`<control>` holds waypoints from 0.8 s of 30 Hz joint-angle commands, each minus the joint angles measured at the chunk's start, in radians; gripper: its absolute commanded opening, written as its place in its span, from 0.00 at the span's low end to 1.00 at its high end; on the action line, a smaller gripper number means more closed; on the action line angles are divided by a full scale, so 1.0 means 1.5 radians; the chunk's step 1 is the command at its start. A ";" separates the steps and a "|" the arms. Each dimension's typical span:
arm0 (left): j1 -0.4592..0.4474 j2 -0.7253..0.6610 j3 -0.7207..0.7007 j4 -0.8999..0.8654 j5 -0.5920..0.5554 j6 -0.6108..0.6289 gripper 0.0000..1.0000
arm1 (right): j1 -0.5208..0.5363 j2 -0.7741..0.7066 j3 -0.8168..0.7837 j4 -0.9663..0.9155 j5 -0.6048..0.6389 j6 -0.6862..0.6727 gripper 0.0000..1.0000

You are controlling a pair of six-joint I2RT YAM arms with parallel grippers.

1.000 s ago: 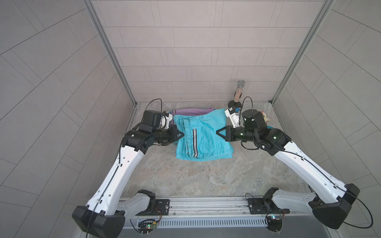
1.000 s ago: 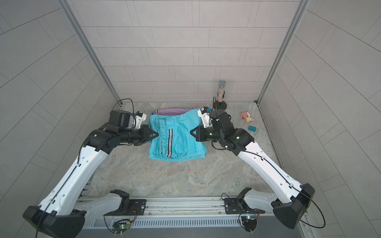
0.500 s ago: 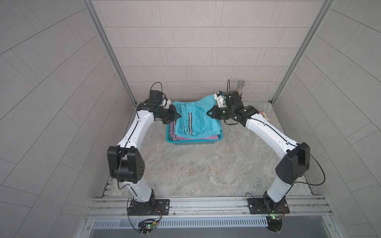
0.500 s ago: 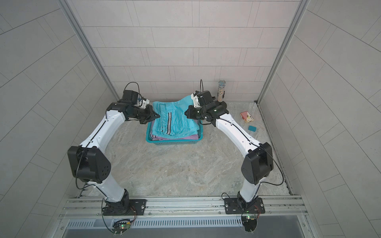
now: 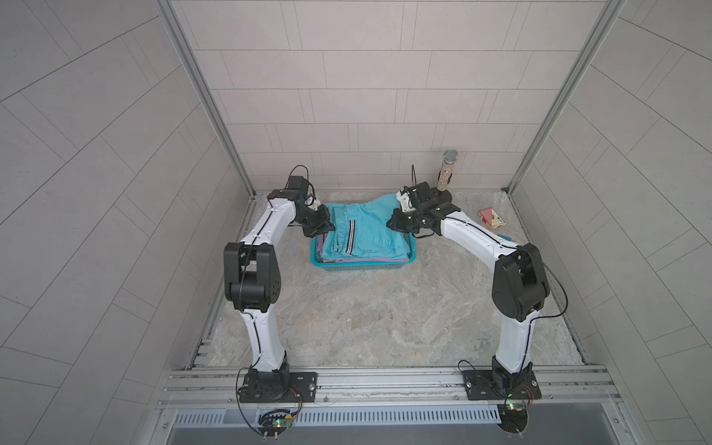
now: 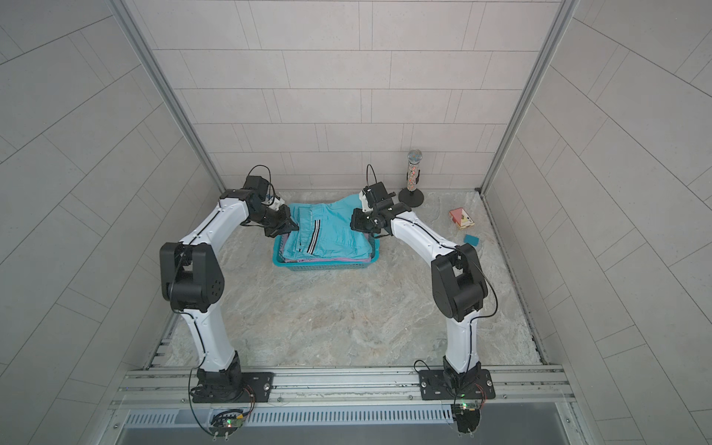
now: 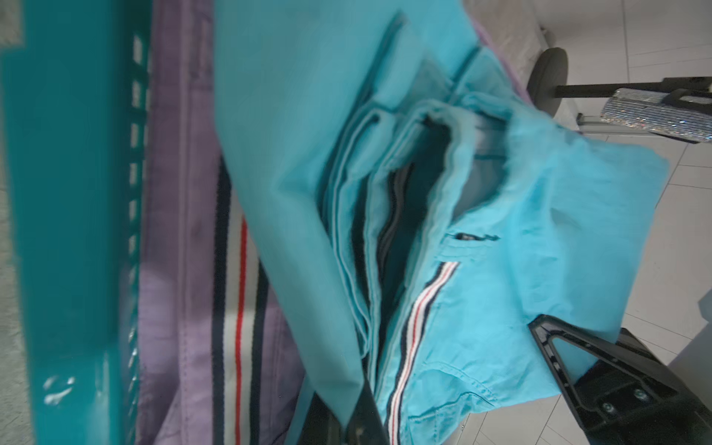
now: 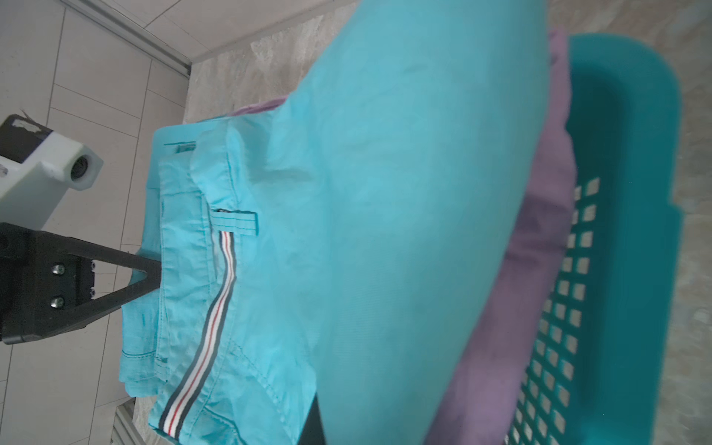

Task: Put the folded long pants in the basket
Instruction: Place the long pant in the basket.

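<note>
The turquoise folded long pants (image 5: 366,231) (image 6: 331,231), with a black-white striped band, hang over the basket (image 5: 362,266) (image 6: 323,265) at the back of the table. My left gripper (image 5: 321,227) (image 7: 354,420) is shut on their left edge. My right gripper (image 5: 393,223) (image 8: 319,424) is shut on their right edge. Their front part sags onto lilac folded pants (image 7: 169,269) (image 8: 539,250) lying in the basket. In both wrist views the perforated basket wall (image 7: 69,231) (image 8: 624,192) runs beside the cloth.
A glittery microphone on a round black stand (image 5: 447,169) (image 6: 414,169) rises just behind my right gripper. A small red and cream box (image 5: 491,219) and a small teal block (image 6: 471,239) lie at the back right. Tiled walls close in three sides.
Both arms carried the turquoise pants from high near the camera to the back and down over the basket. Since half a second ago the pants sank slightly lower.
</note>
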 commanded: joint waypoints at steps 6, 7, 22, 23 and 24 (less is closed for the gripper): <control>0.002 -0.032 0.013 -0.059 -0.004 0.029 0.00 | 0.001 -0.013 0.058 -0.086 -0.002 -0.013 0.00; 0.002 -0.044 0.018 -0.067 -0.012 0.029 0.00 | 0.000 -0.023 0.067 -0.096 -0.002 -0.013 0.00; 0.013 -0.005 0.021 -0.104 -0.038 0.053 0.00 | 0.003 -0.007 0.017 -0.078 0.017 0.006 0.00; 0.015 0.000 0.016 -0.096 -0.038 0.051 0.00 | 0.003 0.002 0.015 -0.067 0.014 0.003 0.00; 0.018 0.003 0.011 -0.090 -0.043 0.048 0.00 | 0.002 0.010 0.016 -0.062 0.010 0.000 0.00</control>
